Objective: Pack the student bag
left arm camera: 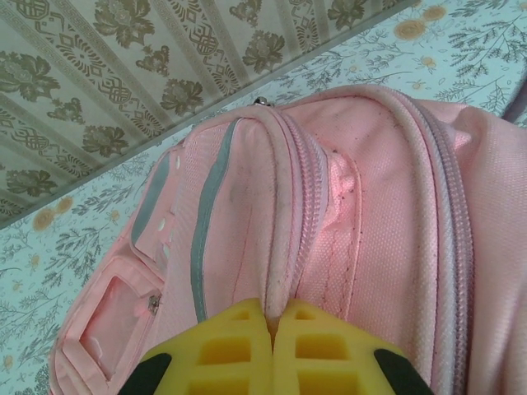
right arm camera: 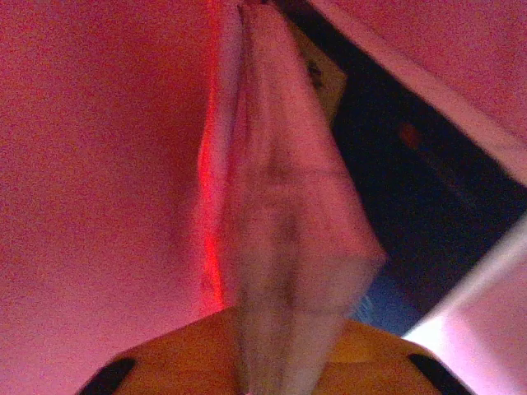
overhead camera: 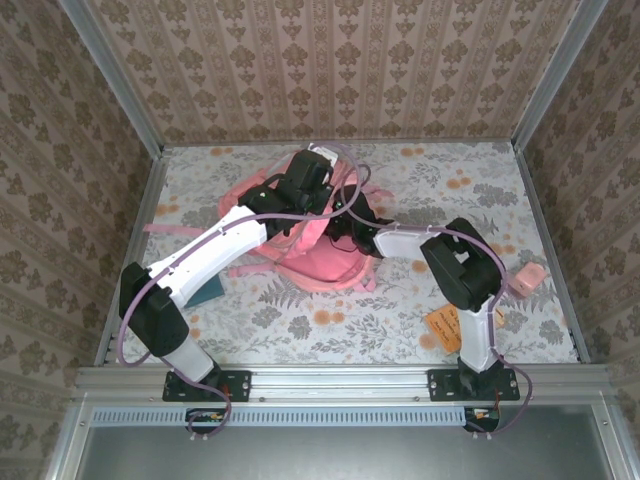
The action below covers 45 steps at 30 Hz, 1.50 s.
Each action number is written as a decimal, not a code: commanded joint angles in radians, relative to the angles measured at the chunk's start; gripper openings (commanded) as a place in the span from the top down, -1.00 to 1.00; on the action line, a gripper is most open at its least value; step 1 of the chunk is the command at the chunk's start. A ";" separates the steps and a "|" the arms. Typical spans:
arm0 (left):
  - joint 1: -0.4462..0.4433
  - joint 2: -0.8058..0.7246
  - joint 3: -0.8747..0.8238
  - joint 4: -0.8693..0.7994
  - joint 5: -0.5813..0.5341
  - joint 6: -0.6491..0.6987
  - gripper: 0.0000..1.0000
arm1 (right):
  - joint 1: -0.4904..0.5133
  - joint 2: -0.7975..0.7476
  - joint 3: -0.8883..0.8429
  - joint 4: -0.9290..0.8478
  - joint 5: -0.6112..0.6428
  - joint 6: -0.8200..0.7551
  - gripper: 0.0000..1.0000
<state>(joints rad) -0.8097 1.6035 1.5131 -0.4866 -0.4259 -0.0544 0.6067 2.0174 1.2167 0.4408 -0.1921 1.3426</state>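
Floral tabletop [overhead camera: 300, 322], student bag [overhead camera: 322, 264], left jaws pinching its seam

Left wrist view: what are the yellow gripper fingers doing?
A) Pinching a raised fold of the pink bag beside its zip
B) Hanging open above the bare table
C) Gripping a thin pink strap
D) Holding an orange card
A: the left gripper is closed on a raised ridge of the student bag, and the pink fabric runs straight in between its two yellow tips.
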 commanded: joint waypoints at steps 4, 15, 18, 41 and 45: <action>0.004 -0.086 0.050 0.090 -0.013 -0.049 1.00 | 0.001 -0.019 0.005 -0.044 -0.030 0.031 -0.13; 0.031 -0.084 0.007 0.110 0.022 -0.073 1.00 | -0.025 -0.342 -0.261 -0.189 -0.092 0.041 0.00; 0.041 -0.084 -0.020 0.116 0.037 -0.085 1.00 | -0.025 -0.413 -0.291 -0.283 -0.077 -0.020 0.13; 0.086 -0.160 -0.373 0.169 0.278 -0.271 -0.39 | -0.305 -1.003 -0.541 -1.224 0.517 -0.461 -0.89; 0.103 -0.178 -0.378 0.159 0.241 -0.309 -0.64 | -0.378 -0.984 -0.567 -1.266 0.501 -0.463 -0.93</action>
<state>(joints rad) -0.7235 1.4578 1.1435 -0.3340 -0.1497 -0.2962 0.2638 1.0317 0.6682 -0.7193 0.2852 0.9096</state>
